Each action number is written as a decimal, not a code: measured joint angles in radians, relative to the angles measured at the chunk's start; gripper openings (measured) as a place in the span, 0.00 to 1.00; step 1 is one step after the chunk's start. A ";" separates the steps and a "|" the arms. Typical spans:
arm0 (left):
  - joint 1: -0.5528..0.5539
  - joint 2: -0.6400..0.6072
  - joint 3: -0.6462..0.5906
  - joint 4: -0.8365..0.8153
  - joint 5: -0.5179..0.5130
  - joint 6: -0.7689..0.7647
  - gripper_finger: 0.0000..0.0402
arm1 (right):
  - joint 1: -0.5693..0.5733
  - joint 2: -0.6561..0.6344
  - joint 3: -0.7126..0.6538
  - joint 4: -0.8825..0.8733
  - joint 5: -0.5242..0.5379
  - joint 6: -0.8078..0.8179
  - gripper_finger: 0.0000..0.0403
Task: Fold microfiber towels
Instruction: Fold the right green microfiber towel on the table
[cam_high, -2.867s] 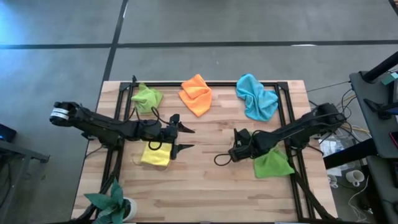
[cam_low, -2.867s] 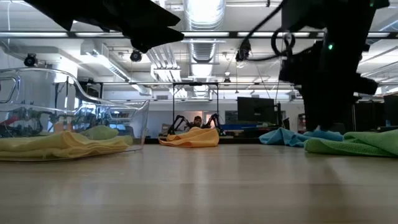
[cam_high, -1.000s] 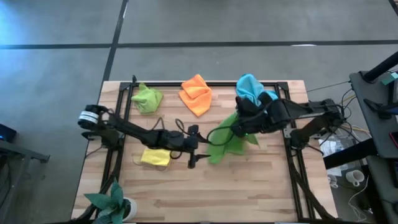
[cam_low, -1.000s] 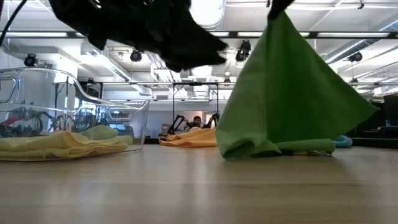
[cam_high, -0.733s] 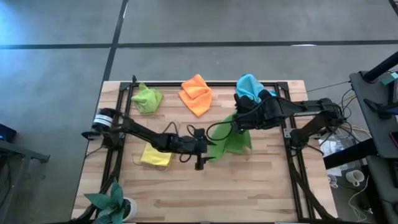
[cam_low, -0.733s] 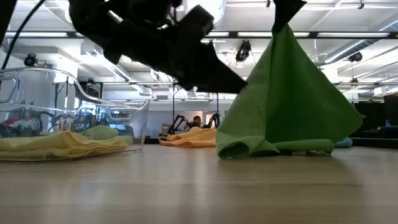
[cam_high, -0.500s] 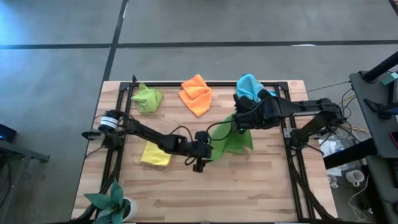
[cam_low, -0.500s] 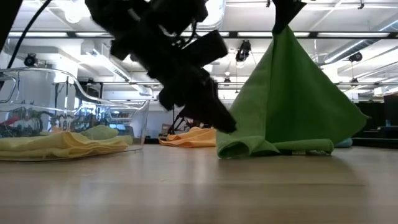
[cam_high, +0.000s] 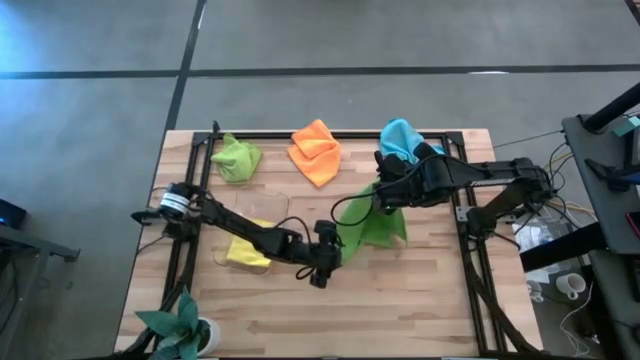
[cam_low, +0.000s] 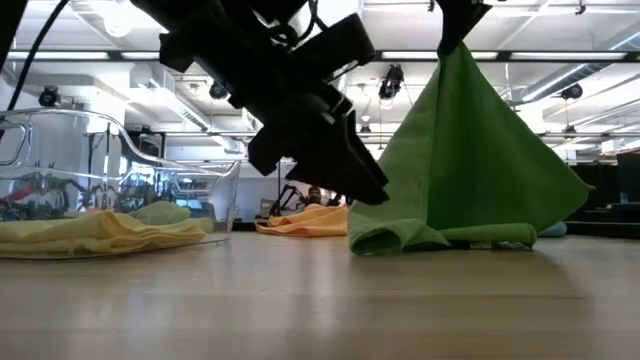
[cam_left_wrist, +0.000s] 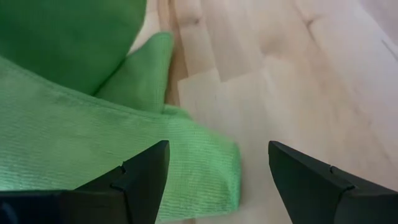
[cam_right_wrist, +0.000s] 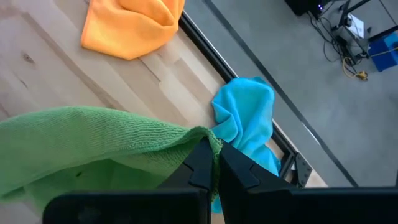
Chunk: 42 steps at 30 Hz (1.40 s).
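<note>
Pinching one corner of the soft darker green towel (cam_high: 372, 222), the right hand (cam_high: 384, 192) lifts it into a tent at frame centre; the left hand (cam_high: 322, 270) gapes beside its looped hem on the wooden tabletop (cam_high: 400, 300).

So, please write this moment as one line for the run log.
right pincer: shut on dark green towel, corner lifted | left pincer: open, at towel's lower edge | towel bottom on table

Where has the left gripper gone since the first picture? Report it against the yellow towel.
Yes. The left gripper has moved from beside the yellow towel rightward across the table to the darker green towel's corner, jaws open.
</note>
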 joint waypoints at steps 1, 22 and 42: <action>0.000 0.012 0.013 -0.016 -0.001 0.000 0.64 | 0.000 0.000 0.000 0.000 0.000 0.000 0.02; -0.017 0.174 0.257 -0.268 -0.112 -0.011 0.14 | 0.007 0.000 -0.011 -0.004 -0.008 -0.001 0.02; -0.037 -0.246 0.221 -0.410 -0.195 -0.008 0.00 | 0.378 -0.062 -0.009 0.000 -0.010 0.034 0.02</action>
